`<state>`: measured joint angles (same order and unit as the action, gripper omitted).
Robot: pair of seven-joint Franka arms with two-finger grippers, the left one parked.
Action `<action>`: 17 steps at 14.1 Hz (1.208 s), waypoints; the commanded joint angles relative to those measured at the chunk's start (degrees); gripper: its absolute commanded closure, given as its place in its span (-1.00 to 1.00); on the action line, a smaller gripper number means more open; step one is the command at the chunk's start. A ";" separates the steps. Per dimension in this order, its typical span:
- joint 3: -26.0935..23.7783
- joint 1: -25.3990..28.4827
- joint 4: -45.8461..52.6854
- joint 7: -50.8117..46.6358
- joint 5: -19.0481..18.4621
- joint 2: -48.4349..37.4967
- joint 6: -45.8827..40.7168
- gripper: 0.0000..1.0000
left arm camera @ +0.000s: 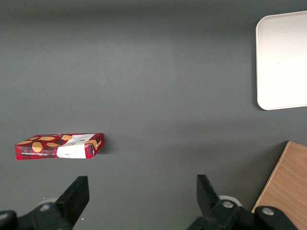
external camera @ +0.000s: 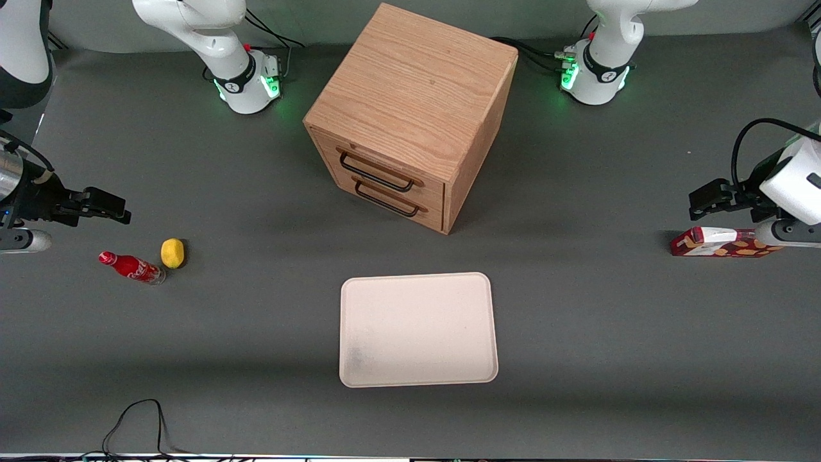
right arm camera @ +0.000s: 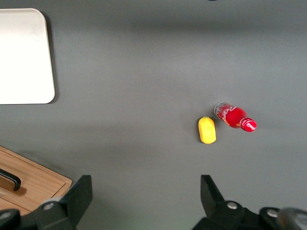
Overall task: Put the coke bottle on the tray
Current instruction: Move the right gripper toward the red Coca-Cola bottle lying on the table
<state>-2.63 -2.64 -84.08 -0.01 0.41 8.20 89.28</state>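
Observation:
The coke bottle [external camera: 131,267] lies on its side on the grey table toward the working arm's end, red with a red cap and clear base. It also shows in the right wrist view [right arm camera: 235,117]. The cream-white tray [external camera: 418,329] lies flat in front of the wooden drawer cabinet, nearer the front camera; its corner shows in the right wrist view [right arm camera: 24,57]. My gripper [external camera: 109,208] hovers above the table, a little farther from the front camera than the bottle. It is open and empty, with bare table between its fingers [right arm camera: 79,194].
A yellow lemon [external camera: 172,253] lies right beside the bottle's base; it also shows in the right wrist view [right arm camera: 206,130]. A wooden two-drawer cabinet [external camera: 410,115] stands mid-table. A red-and-white snack box [external camera: 715,242] lies toward the parked arm's end. A black cable [external camera: 138,423] lies at the table's front edge.

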 commanded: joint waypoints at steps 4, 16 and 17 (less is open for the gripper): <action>-0.70 2.47 2.79 0.45 -4.36 0.94 -1.30 -1.00; 7.36 -0.96 4.37 15.16 -4.27 0.85 -9.03 -0.99; 9.56 -0.96 4.37 18.17 -4.27 0.94 -8.60 -0.99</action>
<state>3.90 -3.39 -81.56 11.14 -3.21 8.25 81.84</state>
